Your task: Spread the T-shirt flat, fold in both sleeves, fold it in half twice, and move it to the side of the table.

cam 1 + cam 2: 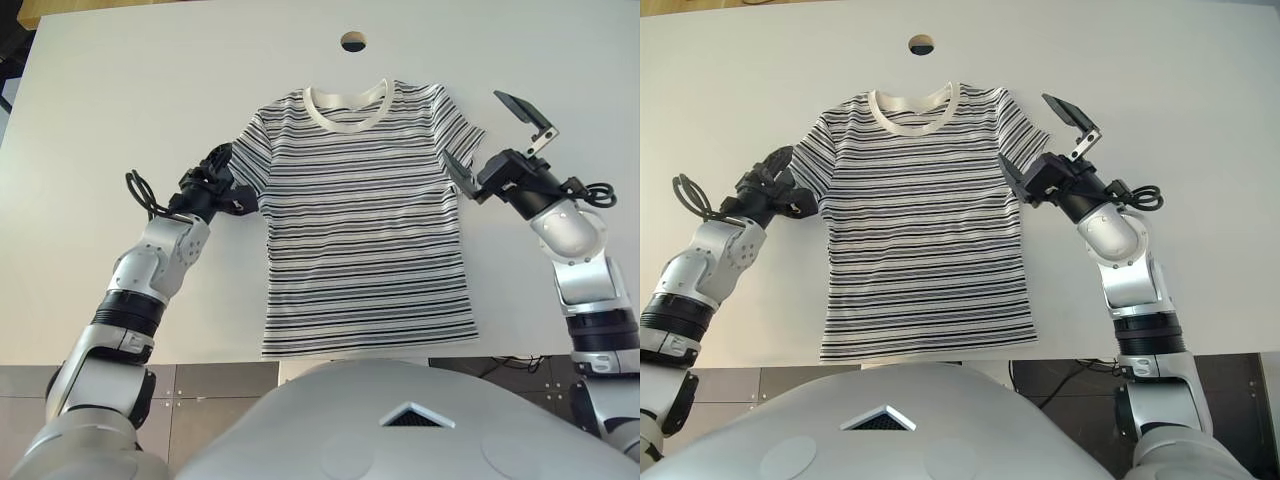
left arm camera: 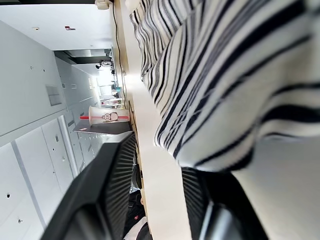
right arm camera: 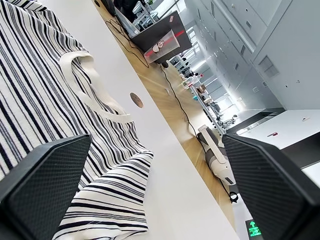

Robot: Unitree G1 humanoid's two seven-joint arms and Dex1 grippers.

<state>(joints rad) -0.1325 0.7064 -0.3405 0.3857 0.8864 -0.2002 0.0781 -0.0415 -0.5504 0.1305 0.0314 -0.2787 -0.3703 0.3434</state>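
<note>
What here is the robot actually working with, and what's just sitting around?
Part of the job: striped T-shirt; left end effector; right end effector; white table.
Just there: round hole in the tabletop beyond the collar.

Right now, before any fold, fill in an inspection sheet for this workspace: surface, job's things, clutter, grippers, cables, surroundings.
Surface: white table, round hole beyond the collar.
Job's things: striped T-shirt spread flat, collar farthest from the robot, sleeves unfolded.
Clutter: nothing seen.
Grippers: left gripper closing at the left sleeve; right gripper open at the right sleeve.
Cables: a cable loop at the left wrist, another at the right.
Surroundings: white cabinets, desks behind.
</note>
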